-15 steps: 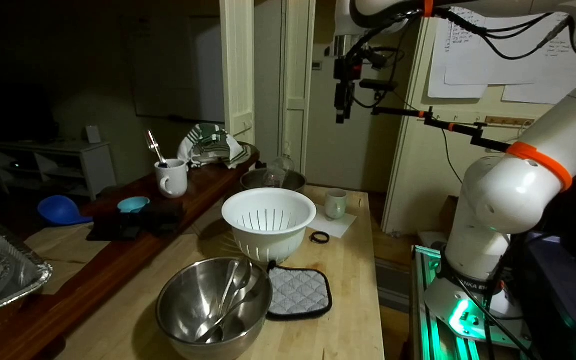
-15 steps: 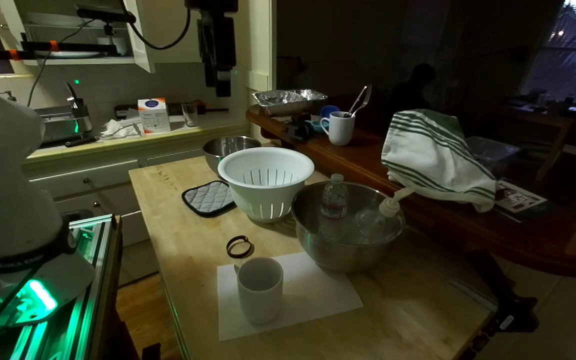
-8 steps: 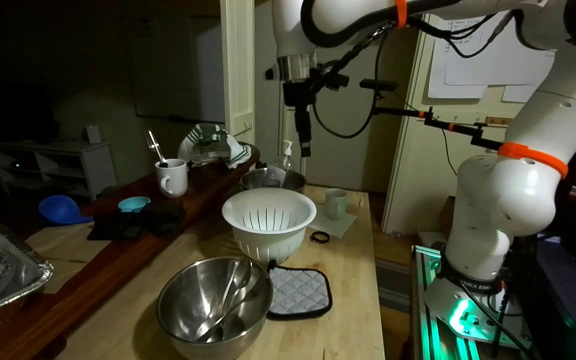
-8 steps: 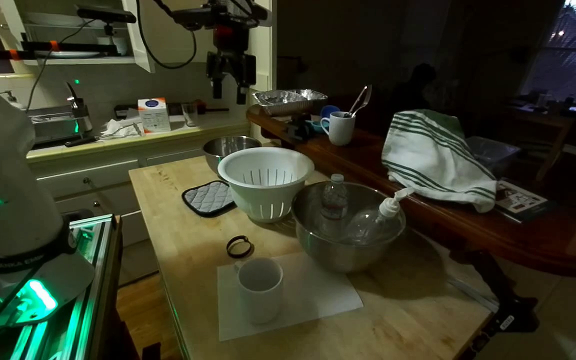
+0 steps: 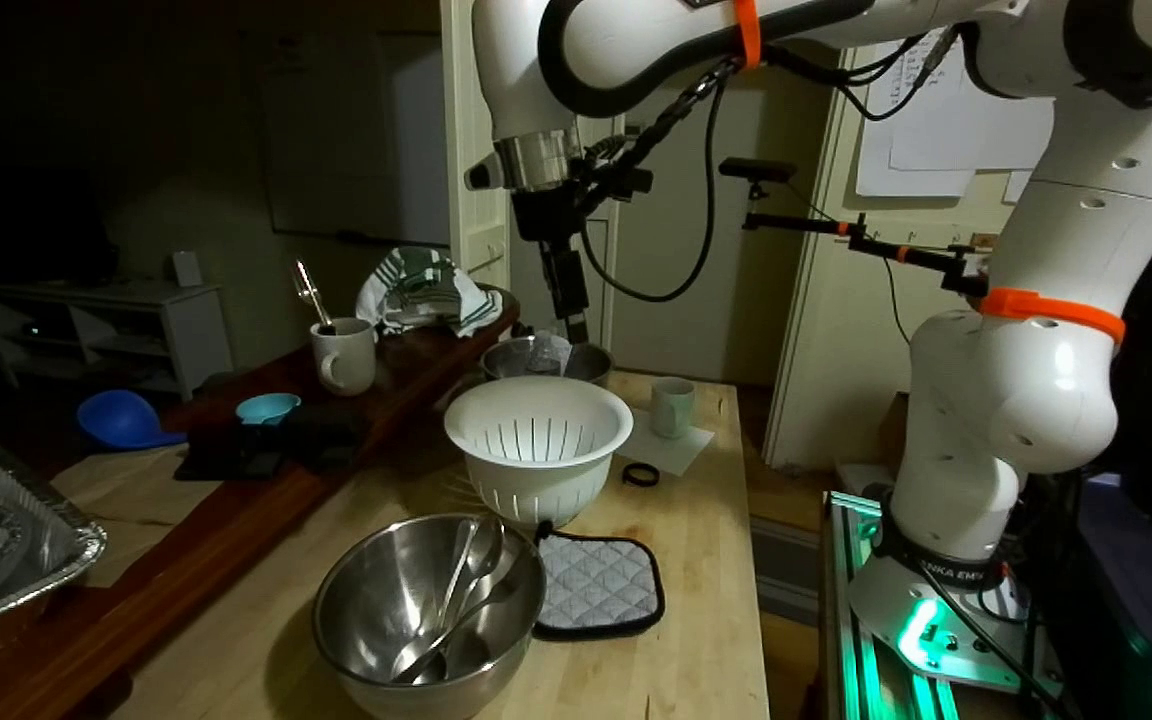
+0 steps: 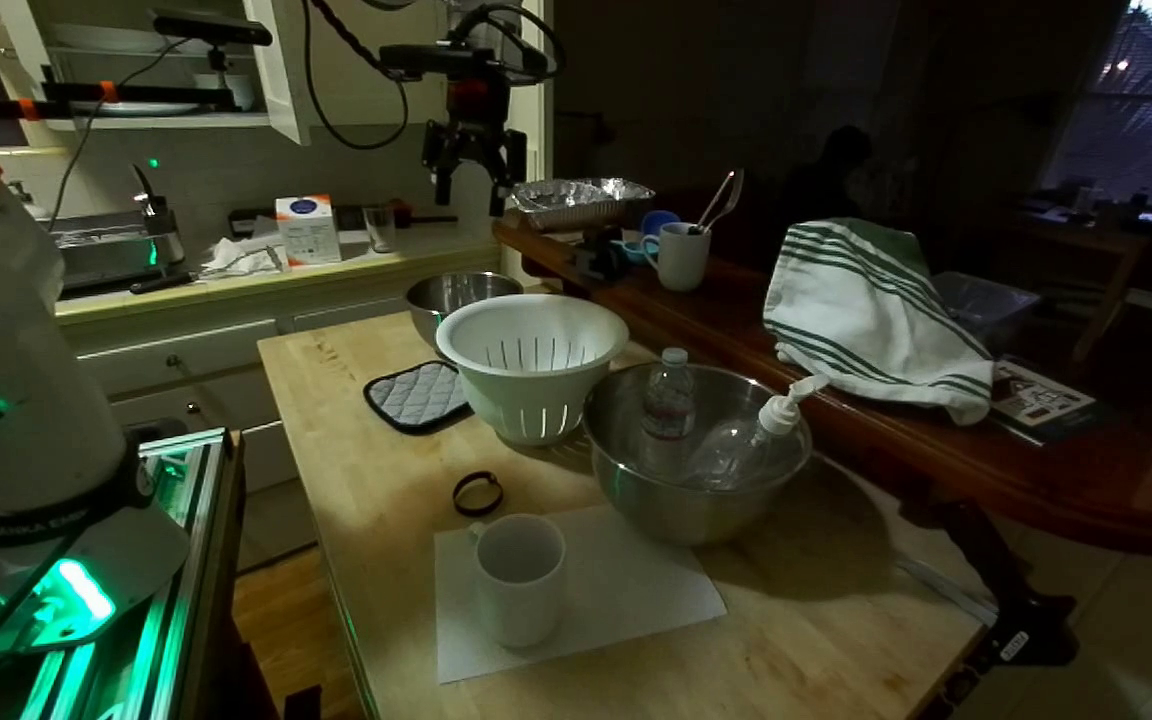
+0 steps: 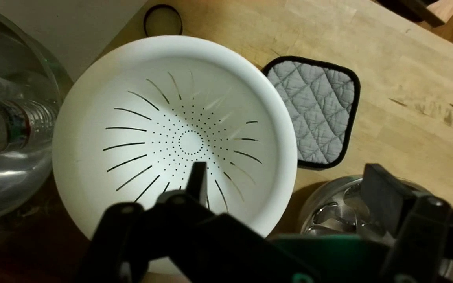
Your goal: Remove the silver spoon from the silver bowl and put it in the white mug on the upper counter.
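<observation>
The silver bowl [image 5: 364, 598] stands on the lower wooden table and shows in both exterior views [image 6: 461, 290]. Several silver spoons [image 5: 484, 555] lean inside it; I cannot tell which is the named one. The white mug [image 5: 344, 358] stands on the dark upper counter, also in an exterior view [image 6: 682, 258], with a shiny silver utensil [image 6: 719, 205] sticking out of it. My gripper [image 6: 471, 198] is open and empty, in the air well above the table. In the wrist view its fingers [image 7: 197, 179] are wide apart, over the white colander and the bowl's edge [image 7: 313, 200].
A white colander [image 5: 538, 480] stands beside the silver bowl, with a grey pot holder [image 5: 598, 585] near both. A larger steel bowl [image 6: 696, 510] holds bottles. A second mug [image 6: 521, 585] stands on paper. A towel [image 6: 876, 310] and a foil tray [image 6: 576, 198] lie on the upper counter.
The arm has swung over the table and lowered the gripper toward the colander. The gripper has turned, so both spread fingers now show. The bowls, spoons and mugs have not moved.
</observation>
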You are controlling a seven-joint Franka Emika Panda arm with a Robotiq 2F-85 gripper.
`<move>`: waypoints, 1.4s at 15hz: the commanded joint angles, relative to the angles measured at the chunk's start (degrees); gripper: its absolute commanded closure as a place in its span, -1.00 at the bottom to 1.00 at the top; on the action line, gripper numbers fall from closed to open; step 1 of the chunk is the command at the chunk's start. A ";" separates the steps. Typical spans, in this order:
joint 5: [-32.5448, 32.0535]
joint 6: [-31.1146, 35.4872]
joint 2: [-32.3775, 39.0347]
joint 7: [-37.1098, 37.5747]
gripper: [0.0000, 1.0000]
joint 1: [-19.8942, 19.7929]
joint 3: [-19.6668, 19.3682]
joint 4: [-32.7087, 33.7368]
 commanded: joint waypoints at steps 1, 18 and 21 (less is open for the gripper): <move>-2.09 -3.60 6.63 -2.47 -1.00 0.82 2.09 5.24; -14.14 -0.15 23.83 -12.62 -1.00 8.49 13.21 12.29; -15.41 1.65 26.84 -14.78 -1.00 9.20 13.91 12.46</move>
